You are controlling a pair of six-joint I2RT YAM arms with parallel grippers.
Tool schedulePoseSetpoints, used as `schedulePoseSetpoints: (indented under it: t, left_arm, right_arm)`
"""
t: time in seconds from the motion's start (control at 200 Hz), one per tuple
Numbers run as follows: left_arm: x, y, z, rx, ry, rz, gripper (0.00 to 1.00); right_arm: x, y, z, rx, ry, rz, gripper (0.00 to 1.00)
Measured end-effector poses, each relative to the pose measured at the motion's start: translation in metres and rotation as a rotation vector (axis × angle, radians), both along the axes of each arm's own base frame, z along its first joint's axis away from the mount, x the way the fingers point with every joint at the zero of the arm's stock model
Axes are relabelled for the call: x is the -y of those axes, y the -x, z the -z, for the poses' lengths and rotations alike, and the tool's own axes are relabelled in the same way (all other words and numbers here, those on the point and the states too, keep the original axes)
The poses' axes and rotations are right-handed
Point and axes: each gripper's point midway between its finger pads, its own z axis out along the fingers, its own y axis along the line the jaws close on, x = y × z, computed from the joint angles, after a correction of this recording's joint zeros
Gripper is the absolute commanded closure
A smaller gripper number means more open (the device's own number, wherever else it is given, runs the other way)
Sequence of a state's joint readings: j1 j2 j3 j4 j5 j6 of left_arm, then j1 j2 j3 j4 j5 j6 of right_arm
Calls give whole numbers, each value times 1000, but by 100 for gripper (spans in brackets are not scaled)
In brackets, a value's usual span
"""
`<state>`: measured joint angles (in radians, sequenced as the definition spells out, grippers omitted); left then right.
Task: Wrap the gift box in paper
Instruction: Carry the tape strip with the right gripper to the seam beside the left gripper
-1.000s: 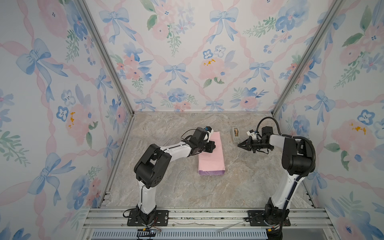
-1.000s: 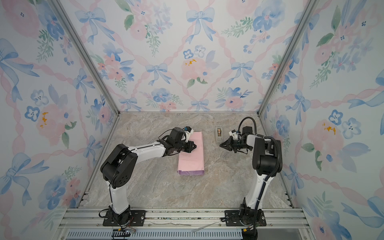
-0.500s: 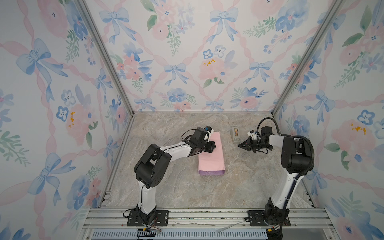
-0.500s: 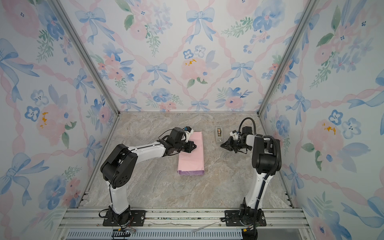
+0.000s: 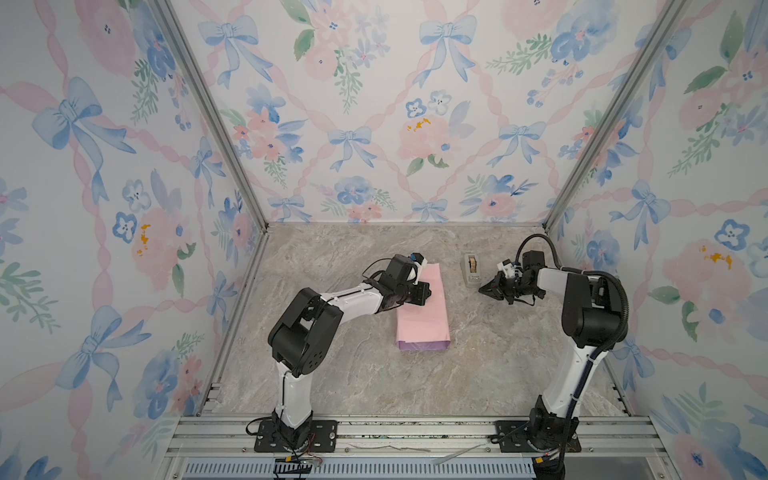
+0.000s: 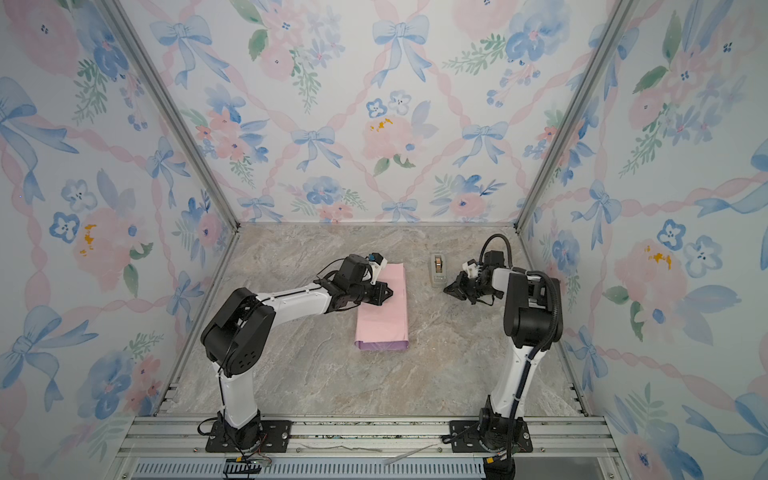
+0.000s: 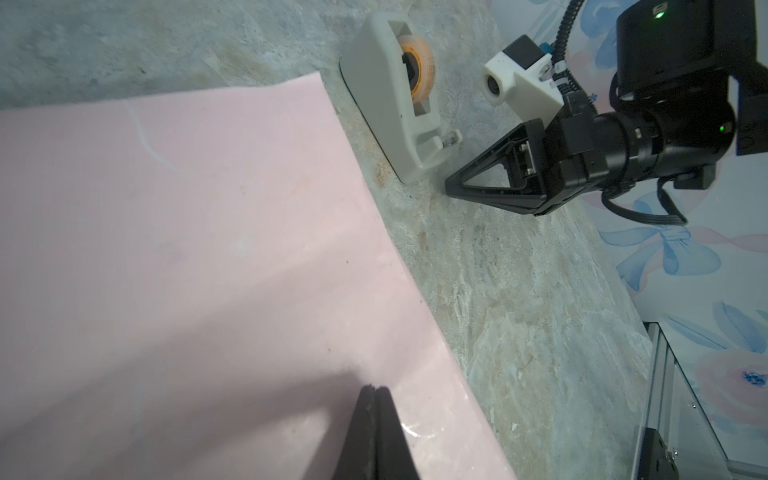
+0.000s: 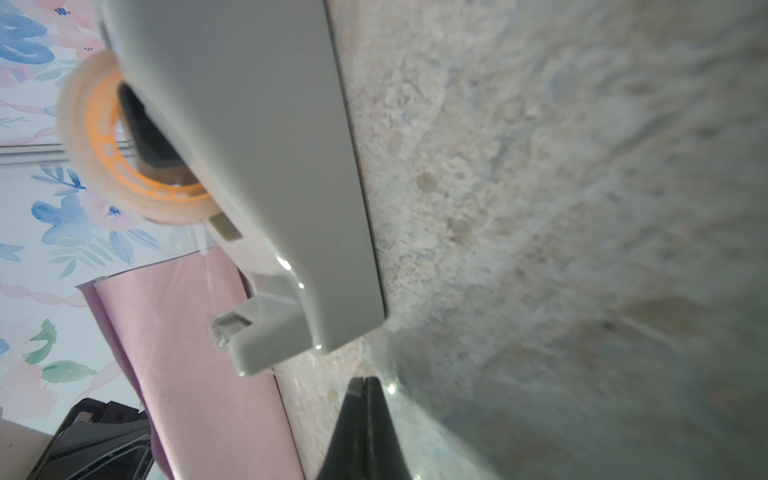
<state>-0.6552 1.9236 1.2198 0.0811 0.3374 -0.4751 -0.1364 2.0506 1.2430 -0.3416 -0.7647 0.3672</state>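
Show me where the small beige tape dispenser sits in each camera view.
Top view: the small beige plastic tape dispenser stands right of centre, right of the pale pink folded paper.
Top view: same spot, paper to its left.
Left wrist: upper middle of the frame.
Right wrist: close up, filling the upper left.
Shared landmark: the paper, visible in all four.

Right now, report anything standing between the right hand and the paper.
Nothing stands directly between them: bare tabletop separates the right hand from the paper. The tape dispenser sits just beside that line, its cutter end close to the hand's tip.
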Motion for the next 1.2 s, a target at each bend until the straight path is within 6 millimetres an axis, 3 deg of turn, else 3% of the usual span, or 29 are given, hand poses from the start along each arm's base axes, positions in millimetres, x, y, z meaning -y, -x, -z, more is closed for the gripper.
schedulePoseSetpoints:
  t: [0.525, 0.725, 0.82, 0.955, 1.075, 1.2]
  left_arm:
    - [1, 1, 0, 0, 0, 1, 100]
    - [1, 0, 0, 0, 0, 1, 100]
    - [1, 0, 0, 0, 0, 2, 100]
    - [1, 1, 0, 0, 0, 2, 100]
    - [1, 1, 0, 0, 0, 2, 100]
    - [1, 1, 0, 1, 0, 2, 100]
  right_arm:
    - [9, 4, 6, -50, 71, 23, 100]
    - [10, 10, -3, -19, 110, 3, 100]
    - [8, 15, -31, 53, 123, -28, 100]
    - [-10, 21, -94, 244, 128, -139, 100]
    - [-48, 32, -137, 381, 124, -322, 100]
    - [-92, 51, -156, 457, 102, -511, 100]
